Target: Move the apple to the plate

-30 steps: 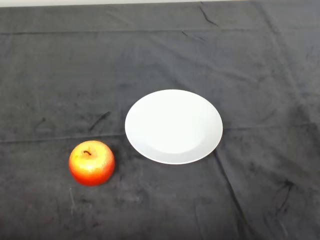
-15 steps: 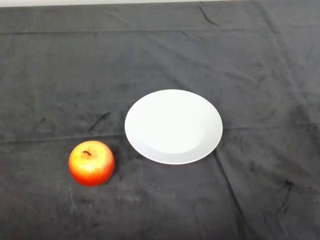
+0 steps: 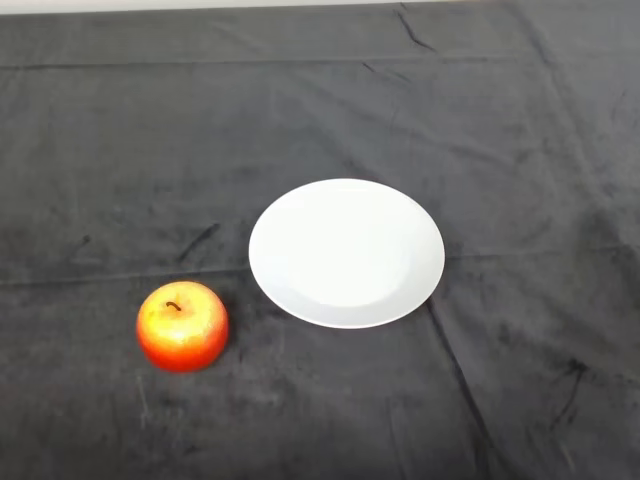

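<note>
apple (image 3: 182,326) sits upright on cloth (image 3: 520,120) near plate (image 3: 346,253).

cloth (image 3: 480,120): cut off at left, right and bottom picture edges | apple (image 3: 182,326): underside hidden

Staged test tabletop: dark cloth (image 3: 480,120) over whole table.

There was one apple (image 3: 182,326), red and yellow, and one white plate (image 3: 346,253). Both sat on a single dark cloth.
</note>
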You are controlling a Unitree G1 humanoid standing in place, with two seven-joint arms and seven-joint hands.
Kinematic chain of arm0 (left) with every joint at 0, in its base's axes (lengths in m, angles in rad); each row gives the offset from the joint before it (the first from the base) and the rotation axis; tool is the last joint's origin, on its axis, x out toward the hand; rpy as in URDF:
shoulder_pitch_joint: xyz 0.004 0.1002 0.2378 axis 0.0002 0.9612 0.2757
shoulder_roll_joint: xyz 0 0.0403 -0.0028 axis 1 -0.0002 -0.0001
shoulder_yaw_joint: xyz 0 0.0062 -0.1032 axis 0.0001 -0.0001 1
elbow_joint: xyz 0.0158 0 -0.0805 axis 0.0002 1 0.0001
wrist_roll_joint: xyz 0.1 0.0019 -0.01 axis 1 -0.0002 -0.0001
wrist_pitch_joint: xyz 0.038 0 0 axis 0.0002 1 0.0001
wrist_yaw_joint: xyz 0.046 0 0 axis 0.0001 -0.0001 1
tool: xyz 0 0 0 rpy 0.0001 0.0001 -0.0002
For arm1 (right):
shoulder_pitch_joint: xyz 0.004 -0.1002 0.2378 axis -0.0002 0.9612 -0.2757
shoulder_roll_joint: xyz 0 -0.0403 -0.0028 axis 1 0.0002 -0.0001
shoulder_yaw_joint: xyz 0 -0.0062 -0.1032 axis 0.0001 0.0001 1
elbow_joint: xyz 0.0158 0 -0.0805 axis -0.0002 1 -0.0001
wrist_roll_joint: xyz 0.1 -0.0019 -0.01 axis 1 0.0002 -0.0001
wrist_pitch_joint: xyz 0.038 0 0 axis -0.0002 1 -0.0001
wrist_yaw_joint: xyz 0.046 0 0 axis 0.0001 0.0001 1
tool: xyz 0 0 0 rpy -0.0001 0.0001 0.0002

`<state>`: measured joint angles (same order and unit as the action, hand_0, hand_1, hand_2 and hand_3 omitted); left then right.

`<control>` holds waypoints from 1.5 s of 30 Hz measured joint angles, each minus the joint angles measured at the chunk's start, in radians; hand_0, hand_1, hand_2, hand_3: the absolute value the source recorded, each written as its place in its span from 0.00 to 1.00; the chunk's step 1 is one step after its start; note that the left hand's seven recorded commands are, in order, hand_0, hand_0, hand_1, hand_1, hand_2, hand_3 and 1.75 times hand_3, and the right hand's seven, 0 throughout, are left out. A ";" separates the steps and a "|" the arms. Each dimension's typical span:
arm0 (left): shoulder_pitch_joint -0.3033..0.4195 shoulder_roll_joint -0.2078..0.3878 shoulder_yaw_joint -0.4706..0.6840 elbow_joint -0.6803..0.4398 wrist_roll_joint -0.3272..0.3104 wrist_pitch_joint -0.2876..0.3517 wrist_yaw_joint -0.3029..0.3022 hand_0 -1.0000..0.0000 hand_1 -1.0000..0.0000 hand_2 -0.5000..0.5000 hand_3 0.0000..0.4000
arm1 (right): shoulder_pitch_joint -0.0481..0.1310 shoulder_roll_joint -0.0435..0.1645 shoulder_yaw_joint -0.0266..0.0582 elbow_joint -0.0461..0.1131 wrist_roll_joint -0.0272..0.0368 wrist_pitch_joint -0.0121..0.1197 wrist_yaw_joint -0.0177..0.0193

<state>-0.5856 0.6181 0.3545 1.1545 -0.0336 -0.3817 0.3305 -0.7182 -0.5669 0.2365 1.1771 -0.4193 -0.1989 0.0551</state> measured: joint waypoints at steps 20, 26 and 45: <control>-0.026 -0.038 -0.158 0.000 0.112 -0.053 -0.153 1.00 1.00 0.50 0.00 | 0.000 0.000 0.0000 0.000 0.0000 0.000 0.0000; -0.026 -0.054 -0.221 0.000 0.159 -0.060 -0.197 1.00 1.00 0.50 0.00 | 0.000 0.000 0.0000 0.000 0.0000 0.000 0.0000; 0.031 -0.068 -0.392 -0.133 0.279 -0.134 -0.371 1.00 1.00 0.50 0.00 | 0.000 0.000 0.0000 0.000 0.0001 0.000 0.0000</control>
<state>-0.5548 0.5499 -0.0379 1.0219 0.2457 -0.5153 -0.0406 -0.7182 -0.5669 0.2365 1.1768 -0.4192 -0.1985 0.0551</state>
